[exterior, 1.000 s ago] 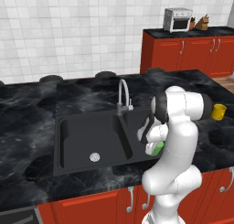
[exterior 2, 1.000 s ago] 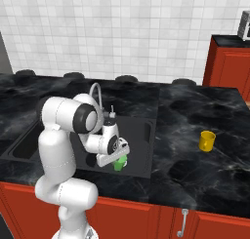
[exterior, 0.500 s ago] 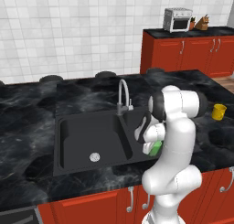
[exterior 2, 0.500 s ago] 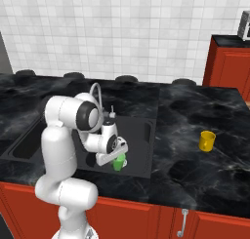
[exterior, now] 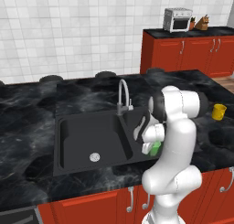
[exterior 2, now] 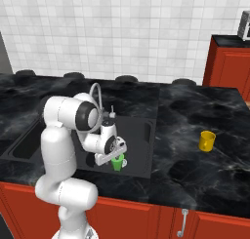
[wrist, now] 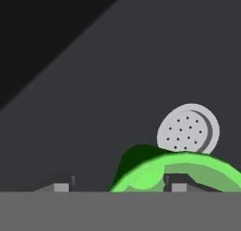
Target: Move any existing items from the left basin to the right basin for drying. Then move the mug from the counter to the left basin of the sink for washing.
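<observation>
Green cup sat low in the narrower right basin of the black sink, close to that basin's round silver drain, as your hand view showed. Your gripper hung right over the cup, down inside the basin. In the hand view its two fingertips stood apart, one on each side of the cup's near rim, so the gripper looked released rather than clenched; whether a finger touched the cup I could not tell. The wider left basin had its own silver drain showing on a bare floor. The curved faucet stood behind the divider. Your yellow mug stood upright on the black worktop, well apart from the sink, to its right.
</observation>
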